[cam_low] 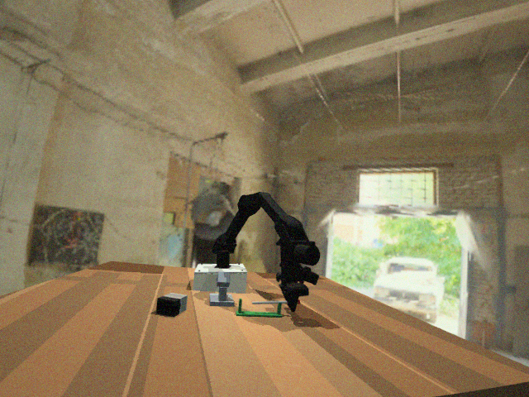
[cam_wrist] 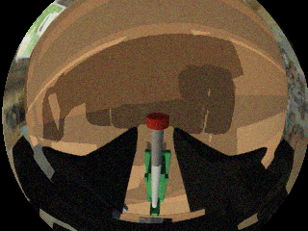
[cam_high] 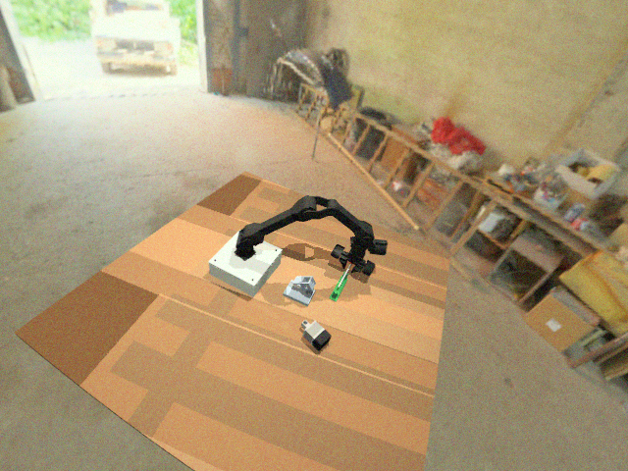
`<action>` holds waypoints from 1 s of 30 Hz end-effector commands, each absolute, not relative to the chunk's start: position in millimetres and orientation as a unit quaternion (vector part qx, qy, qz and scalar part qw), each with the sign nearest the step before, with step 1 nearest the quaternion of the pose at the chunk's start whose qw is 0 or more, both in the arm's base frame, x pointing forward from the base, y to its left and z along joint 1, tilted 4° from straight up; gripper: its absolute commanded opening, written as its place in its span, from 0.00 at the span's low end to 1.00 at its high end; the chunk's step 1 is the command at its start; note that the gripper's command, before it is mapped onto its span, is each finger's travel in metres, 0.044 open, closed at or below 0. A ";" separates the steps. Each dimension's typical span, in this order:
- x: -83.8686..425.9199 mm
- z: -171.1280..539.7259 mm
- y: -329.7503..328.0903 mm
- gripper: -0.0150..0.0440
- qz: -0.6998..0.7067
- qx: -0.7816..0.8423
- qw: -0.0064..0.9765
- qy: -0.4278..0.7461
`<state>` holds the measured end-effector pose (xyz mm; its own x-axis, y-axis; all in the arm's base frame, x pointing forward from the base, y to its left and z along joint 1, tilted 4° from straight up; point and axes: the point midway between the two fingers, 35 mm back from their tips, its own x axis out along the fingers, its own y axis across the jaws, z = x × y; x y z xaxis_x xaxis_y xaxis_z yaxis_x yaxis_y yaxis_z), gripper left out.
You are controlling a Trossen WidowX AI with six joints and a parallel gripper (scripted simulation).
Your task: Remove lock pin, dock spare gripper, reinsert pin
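from the left in the exterior view, the spare (cam_high: 316, 335) (cam_low: 170, 303) lies on its side, its spigot aimed roughly back toward the base in the top view, undocked. next comes the mount (cam_high: 301, 291) (cam_low: 221, 294), upright and apart from the spare, the pin out of it.

then the green rack (cam_high: 336, 293) (cam_low: 258, 314) (cam_wrist: 164, 185), low, with a post at each end. the step in hand looks to be parking the pin (cam_high: 345, 272) (cam_low: 267, 303) (cam_wrist: 156, 166) here. to do it well, make sure both posts bear the pin, part the fingers evenly so neither drags it sideways, then lift straight off, without snagging the head. i cannot tell if the far end is seated: in the exterior view it seems to stop short of the left post.

the pin lies about level above the rack, its long axis running along the rack's length. its plain tip points left, away from the fingers; its red head (cam_low: 298, 302) (cam_wrist: 158, 121) is at the right, by the gripper (cam_high: 353, 261) (cam_low: 293, 305) (cam_wrist: 156, 131). the fingers stand part way apart, one each side of the pin, with a gap at both sides, gripping nothing.
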<state>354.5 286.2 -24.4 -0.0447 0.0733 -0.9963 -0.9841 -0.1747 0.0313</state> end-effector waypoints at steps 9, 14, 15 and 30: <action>352.2 -9.7 285.7 0.59 0.571 -0.512 0.461 0.447; 349.5 0.4 284.8 0.59 0.572 -0.511 0.457 0.451; 349.0 2.5 284.6 0.59 0.572 -0.511 0.456 0.451; 342.8 34.6 282.9 0.59 0.575 -0.510 0.445 0.460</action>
<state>342.9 282.2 26.0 -0.0868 0.0405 -0.9954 -0.9802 -0.1818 0.0781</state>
